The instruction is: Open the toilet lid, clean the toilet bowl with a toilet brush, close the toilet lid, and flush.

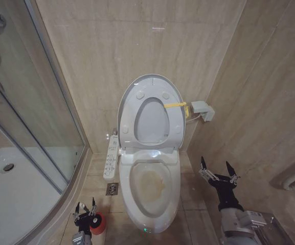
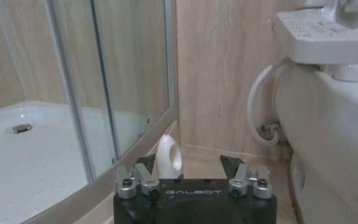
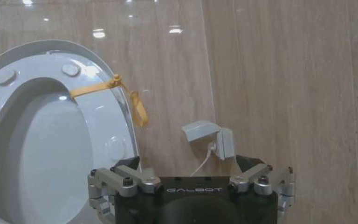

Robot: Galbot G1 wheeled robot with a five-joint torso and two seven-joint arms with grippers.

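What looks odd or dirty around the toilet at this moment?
The toilet bowl has a yellowish-brown stain inside. A yellow strap is tied around the raised seat ring, which is unusual. Nothing is spilled.

The left gripper (image 1: 85, 210) stands in front of the red holder cup (image 1: 99, 223) beside the toilet bowl (image 1: 174, 196), hiding part of the cup. The brush handle (image 2: 168, 157) is cut short by the gripper body; bristles are concealed. The bowl's near rim ends just above the picture edge.
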